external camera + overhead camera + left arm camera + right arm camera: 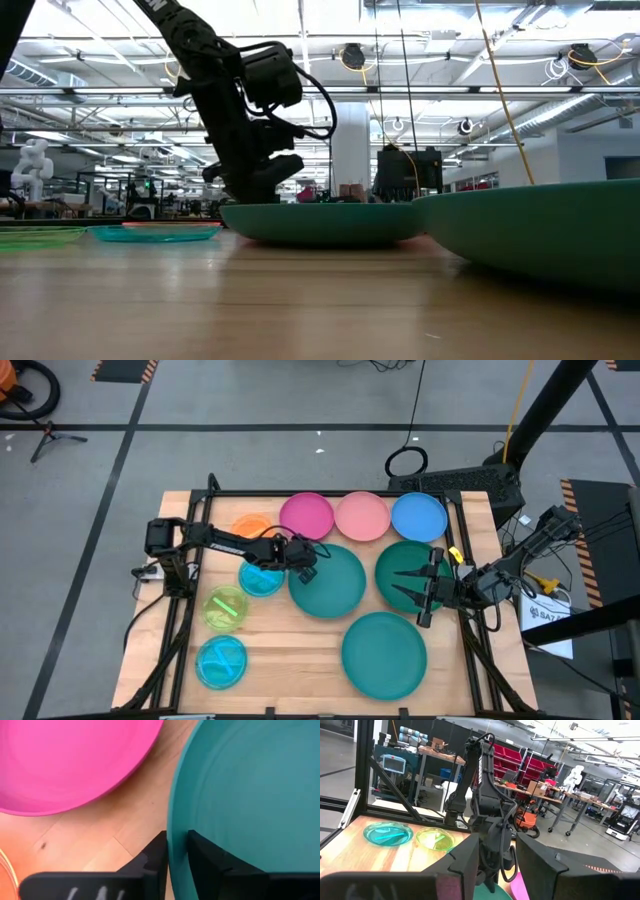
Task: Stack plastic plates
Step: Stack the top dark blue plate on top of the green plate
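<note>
Teal plate [250,795] rim sits between the left gripper [176,851] fingers, pinched at its edge nearest the magenta plate [70,760]. Right gripper [412,588] waits part-open and empty above the dark green plate [400,560] on the counter [290,660].

Wooden table [300,650]; coiled cable [407,462] on floor.

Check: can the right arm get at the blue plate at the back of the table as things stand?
Probably yes. The right gripper hangs open over the dark green plate, holding nothing, and the blue plate lies uncovered just behind it.
</note>
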Tool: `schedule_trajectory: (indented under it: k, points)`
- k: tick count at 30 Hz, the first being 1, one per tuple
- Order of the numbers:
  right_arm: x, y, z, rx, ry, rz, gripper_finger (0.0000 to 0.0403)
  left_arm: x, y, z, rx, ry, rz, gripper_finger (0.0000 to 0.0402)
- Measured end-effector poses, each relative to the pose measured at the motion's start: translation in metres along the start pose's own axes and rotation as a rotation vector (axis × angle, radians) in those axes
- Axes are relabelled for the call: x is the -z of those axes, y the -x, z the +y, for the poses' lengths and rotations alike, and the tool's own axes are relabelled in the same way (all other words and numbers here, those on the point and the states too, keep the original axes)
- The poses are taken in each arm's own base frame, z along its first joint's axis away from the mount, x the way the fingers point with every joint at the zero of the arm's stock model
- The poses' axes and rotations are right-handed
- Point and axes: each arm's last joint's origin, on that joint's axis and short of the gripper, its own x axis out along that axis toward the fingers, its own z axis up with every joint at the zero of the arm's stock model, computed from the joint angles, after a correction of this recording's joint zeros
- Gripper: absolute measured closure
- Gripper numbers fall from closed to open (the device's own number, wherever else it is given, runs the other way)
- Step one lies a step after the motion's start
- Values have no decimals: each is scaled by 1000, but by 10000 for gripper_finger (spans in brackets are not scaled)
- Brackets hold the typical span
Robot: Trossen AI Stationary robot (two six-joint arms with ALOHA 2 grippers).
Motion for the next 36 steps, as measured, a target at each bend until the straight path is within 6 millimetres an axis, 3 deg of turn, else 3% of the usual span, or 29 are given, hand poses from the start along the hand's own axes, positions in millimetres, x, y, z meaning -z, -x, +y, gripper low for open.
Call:
schedule_trajectory:
  k: [5,12,19,31,36]
  points:
    - [0,0,0,0,1,1,280,-1,1,0,4,17,-6,377]
    - [0,0,0,0,2,1,280,-5,10,1,27,26,-33,382]
    - [0,0,0,0,2,2,280,-13,32,4,55,20,-88,388]
    - [0,0,0,-1,1,3,280,-29,90,22,99,19,-253,391]
    - [0,0,0,0,1,3,280,-32,105,28,125,42,-298,391]
